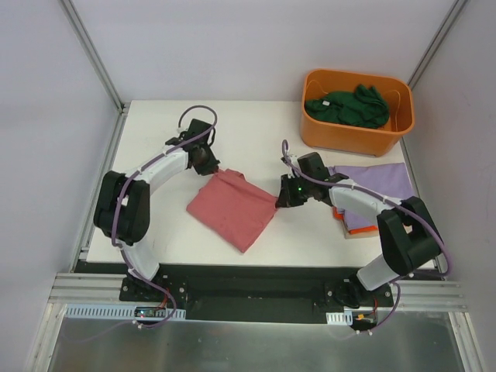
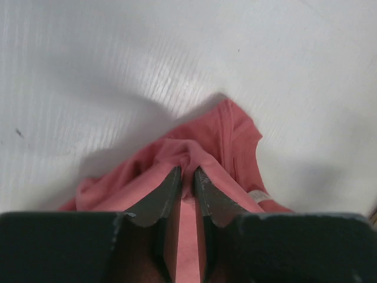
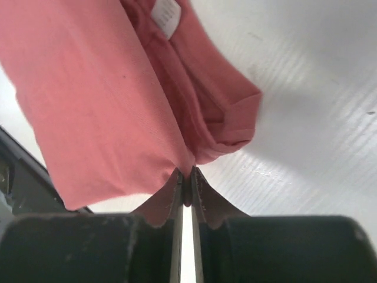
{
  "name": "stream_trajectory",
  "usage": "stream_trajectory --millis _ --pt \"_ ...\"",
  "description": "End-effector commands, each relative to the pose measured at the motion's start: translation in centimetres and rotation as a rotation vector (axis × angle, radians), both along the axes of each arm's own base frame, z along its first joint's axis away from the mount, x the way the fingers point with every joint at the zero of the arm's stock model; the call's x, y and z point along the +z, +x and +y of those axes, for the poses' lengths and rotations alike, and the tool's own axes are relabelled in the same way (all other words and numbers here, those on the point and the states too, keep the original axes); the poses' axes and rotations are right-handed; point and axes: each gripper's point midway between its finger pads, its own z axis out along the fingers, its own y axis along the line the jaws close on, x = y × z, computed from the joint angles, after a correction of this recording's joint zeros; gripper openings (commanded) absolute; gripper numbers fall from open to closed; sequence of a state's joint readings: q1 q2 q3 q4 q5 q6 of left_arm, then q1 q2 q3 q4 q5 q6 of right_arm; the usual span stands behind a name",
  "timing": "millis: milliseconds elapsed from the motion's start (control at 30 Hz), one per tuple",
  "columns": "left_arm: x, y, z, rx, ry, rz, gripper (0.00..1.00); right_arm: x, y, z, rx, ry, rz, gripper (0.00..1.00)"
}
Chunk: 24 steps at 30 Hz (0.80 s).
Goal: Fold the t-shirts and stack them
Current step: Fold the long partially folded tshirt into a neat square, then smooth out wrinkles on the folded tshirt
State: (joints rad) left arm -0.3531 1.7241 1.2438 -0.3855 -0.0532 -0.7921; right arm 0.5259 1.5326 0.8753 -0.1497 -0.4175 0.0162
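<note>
Two corners of the pink shirt [image 1: 232, 208] are pinched, in the middle of my top view.
My left gripper [image 1: 208, 161] is nearly closed on the upper left corner, and my right gripper [image 1: 285, 195] is nearly closed on the right corner. A purple shirt [image 1: 376, 178] lies at the right. A green shirt [image 1: 345, 107] sits in the orange tub [image 1: 356, 141], upper right.

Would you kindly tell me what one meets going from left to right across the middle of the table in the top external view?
left gripper → red-pink t-shirt → right gripper → lavender t-shirt
</note>
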Motion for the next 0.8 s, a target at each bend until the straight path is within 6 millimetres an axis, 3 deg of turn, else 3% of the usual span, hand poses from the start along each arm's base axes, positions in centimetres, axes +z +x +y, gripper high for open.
stream_trajectory --millis 0,67,100,167,233,267,367,433,567,767 --pt "1.9 3.7 0.1 -0.028 0.038 -0.097 0.25 0.6 2.5 -1.3 -0.104 -0.073 -0.062 0.17" --pt "2.5 4.0 -0.5 -0.067 0.020 -0.108 0.57 1.2 2.9 -1.9 -0.129 -0.098 -0.086 0.47" --pt "3.1 4.1 -0.7 -0.083 0.014 -0.122 0.70 1.7 3.2 -2.3 -0.140 -0.114 -0.103 0.53" --pt "4.4 3.8 -0.8 -0.099 0.014 -0.152 0.99 2.8 3.4 -3.1 -0.165 -0.148 -0.131 0.75" --pt "5.8 2.9 -0.8 -0.116 0.014 -0.184 0.99 4.3 3.2 -3.1 -0.160 -0.148 -0.177 0.94" --pt "6.5 2.3 -0.9 -0.126 0.008 -0.200 0.99 4.9 2.6 -2.6 -0.141 -0.134 -0.188 0.98" --pt "7.8 0.3 -2.3 -0.217 -0.033 -0.232 0.99 6.6 0.2 0.5 0.013 -0.054 -0.233 0.96" --pt "7.6 -0.5 -3.7 -0.272 -0.057 -0.238 0.99 7.1 -1.3 3.0 0.094 0.024 -0.223 0.96" --pt "5.9 -0.5 -6.1 -0.355 -0.130 -0.180 0.99 6.3 -1.7 6.2 0.135 0.094 -0.154 0.96" --pt "1.5 2.0 -8.0 -0.394 -0.140 -0.082 0.99 2.5 0.9 5.7 0.084 -0.007 -0.110 0.96"
